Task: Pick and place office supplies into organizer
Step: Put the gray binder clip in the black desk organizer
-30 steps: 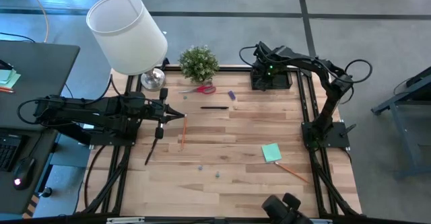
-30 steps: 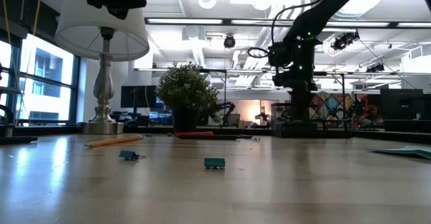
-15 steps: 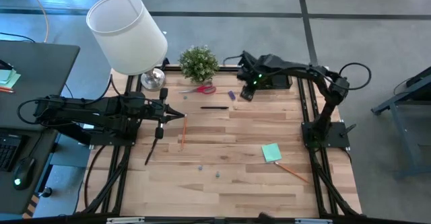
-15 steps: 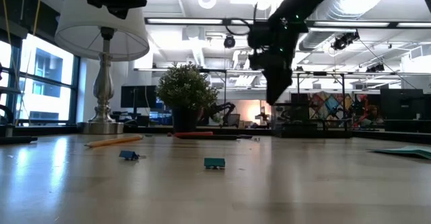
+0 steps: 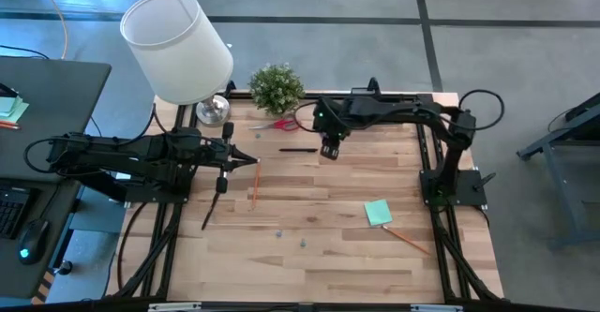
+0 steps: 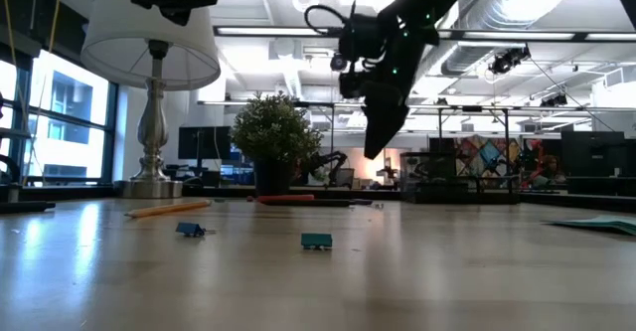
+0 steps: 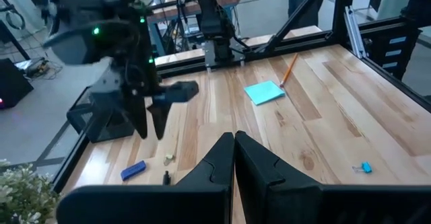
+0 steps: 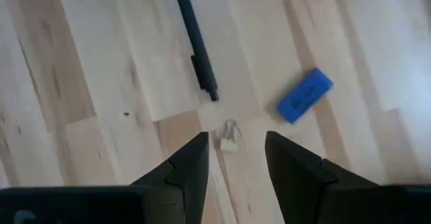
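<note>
My right gripper [image 5: 328, 151] hangs open above the far middle of the table, fingers pointing steeply down, nothing between them [image 8: 234, 158]. Below it lie a small pale clip [image 8: 229, 138], a blue-purple piece [image 8: 304, 95] and a black pen [image 5: 298, 150]. Red-handled scissors [image 5: 277, 123] lie by the plant. An orange pencil [image 5: 253, 185], a mint sticky pad [image 5: 378, 212] and a second pencil [image 5: 405, 238] lie flat on the wood. The black organizer [image 7: 94, 123] stands at the far right corner, largely behind my right arm. My left gripper [image 5: 253, 162] waits shut at the left.
A white-shaded lamp [image 5: 178, 45] and a potted plant [image 5: 277, 87] stand at the far left. Two small teal pieces [image 6: 316, 241] lie near the table's middle front. Black frame rails run along the left and right edges.
My right gripper has swung from above the organizer at the far right corner toward the table's left edge, a little nearer, rolling and tipping as it went. It now hangs over the pen and the blue-purple piece.
</note>
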{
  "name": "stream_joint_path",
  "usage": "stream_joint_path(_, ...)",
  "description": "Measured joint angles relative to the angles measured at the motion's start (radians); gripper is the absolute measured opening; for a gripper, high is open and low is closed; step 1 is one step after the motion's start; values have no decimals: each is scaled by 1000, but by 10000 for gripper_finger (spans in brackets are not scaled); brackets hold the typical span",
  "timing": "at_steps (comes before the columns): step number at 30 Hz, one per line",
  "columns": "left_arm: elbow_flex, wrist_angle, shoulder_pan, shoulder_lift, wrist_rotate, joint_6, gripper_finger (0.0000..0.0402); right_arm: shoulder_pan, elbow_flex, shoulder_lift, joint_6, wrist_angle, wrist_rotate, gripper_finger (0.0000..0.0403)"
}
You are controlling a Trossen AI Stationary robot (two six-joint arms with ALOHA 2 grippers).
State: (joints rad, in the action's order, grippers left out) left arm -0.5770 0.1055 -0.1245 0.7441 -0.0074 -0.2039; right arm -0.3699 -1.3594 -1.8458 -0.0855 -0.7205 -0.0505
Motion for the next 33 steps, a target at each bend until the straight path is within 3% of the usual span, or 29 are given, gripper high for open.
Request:
stream_joint_path(14,0,12,0,0,1,7,1,-5,1,-140,-48,-8,18,177)
stream_joint_path(33,0,22,0,0,0,7,1,7,-1,-181,-23,-1,17,129)
